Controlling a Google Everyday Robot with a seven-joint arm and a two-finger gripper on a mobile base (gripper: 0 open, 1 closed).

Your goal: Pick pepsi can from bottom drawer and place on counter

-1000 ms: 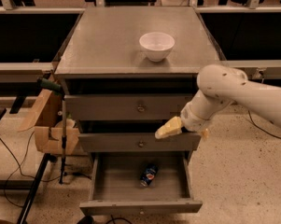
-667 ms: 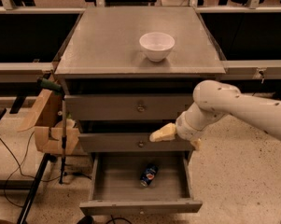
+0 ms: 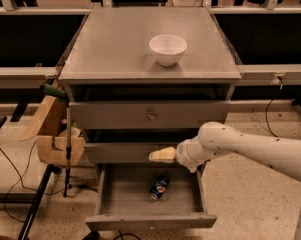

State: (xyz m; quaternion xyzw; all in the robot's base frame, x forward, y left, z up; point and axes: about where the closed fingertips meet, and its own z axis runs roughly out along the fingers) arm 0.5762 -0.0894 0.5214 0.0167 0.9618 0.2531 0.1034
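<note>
The pepsi can (image 3: pixel 159 187) lies on its side on the grey floor of the open bottom drawer (image 3: pixel 150 220), a little right of its middle. My gripper (image 3: pixel 154 156) reaches in from the right on a white arm. Its yellowish fingers (image 3: pixel 162 155) point left, in front of the middle drawer front and above the can, apart from it. The counter (image 3: pixel 115 49) is the grey cabinet top, with a white bowl (image 3: pixel 167 49) on it right of centre.
Two closed drawer fronts with brass knobs (image 3: pixel 150 116) sit above the open drawer. A cardboard box (image 3: pixel 52 134) and a pole with a green handle (image 3: pixel 67 134) stand left of the cabinet. Cables lie on the floor at left.
My gripper and arm have moved left and down, from the cabinet's right side to the middle drawer front, above the open drawer. The can has not moved.
</note>
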